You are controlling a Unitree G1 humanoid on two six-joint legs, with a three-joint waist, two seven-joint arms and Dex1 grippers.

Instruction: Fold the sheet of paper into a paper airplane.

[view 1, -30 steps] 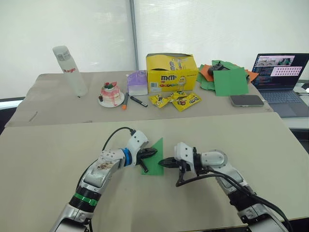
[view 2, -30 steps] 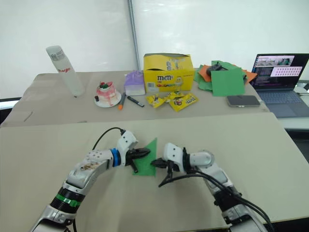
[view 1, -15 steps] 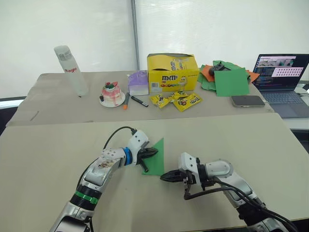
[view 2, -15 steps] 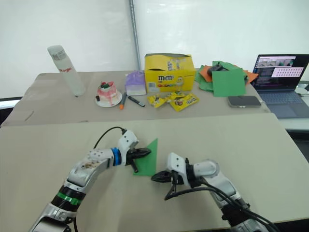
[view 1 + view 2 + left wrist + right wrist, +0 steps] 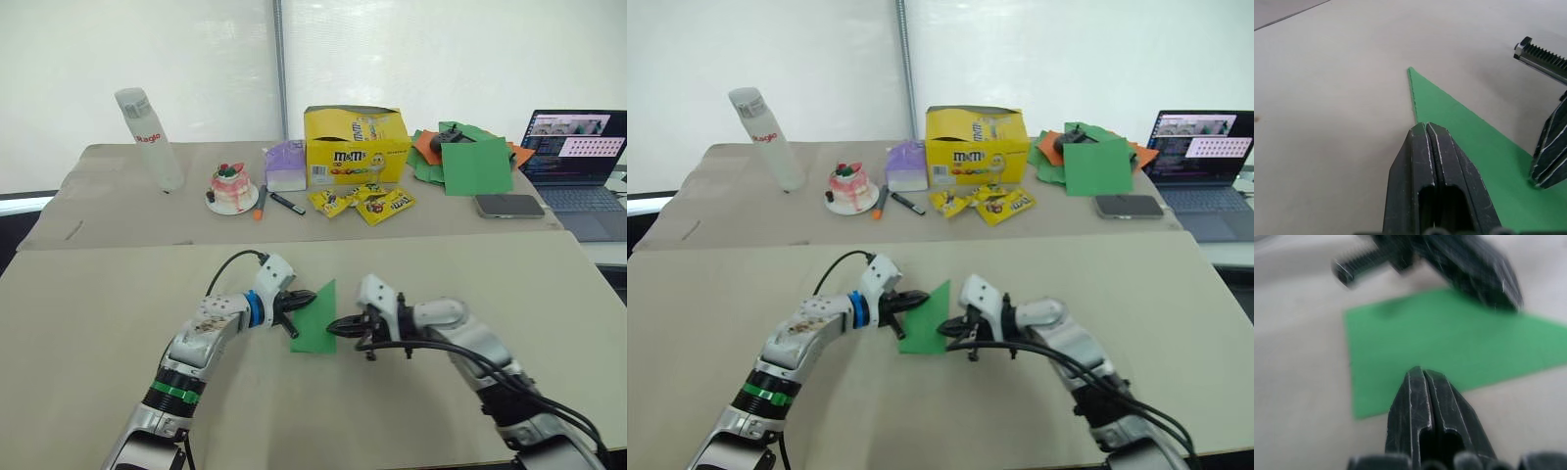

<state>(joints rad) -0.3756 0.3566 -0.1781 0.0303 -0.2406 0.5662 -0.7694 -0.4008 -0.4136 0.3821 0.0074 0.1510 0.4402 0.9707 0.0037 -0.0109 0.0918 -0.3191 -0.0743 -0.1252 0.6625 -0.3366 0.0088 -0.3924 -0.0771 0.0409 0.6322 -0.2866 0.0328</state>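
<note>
The sheet of paper (image 5: pixel 315 317) lies flat on the near table as a bright green pointed wedge, its nose pointing away from me. My left gripper (image 5: pixel 302 297) is shut, and its tip (image 5: pixel 1425 128) rests on the wedge's left edge. From the other side, my right gripper (image 5: pixel 336 326) is also shut, with its tip (image 5: pixel 1420 370) at the right edge of the paper (image 5: pixel 1425 328). Neither gripper lifts the paper.
The back table holds a bottle (image 5: pixel 147 137), a small cake (image 5: pixel 232 186), a purple box (image 5: pixel 286 166), a yellow candy box (image 5: pixel 356 145), candy packets (image 5: pixel 372 203), a pile of orange and green papers (image 5: pixel 475 162), a phone (image 5: pixel 507 205) and a laptop (image 5: pixel 578 157).
My right gripper pulled back toward me off the paper, then returned to its right edge. The left gripper stayed on the left edge. The paper has not moved.
</note>
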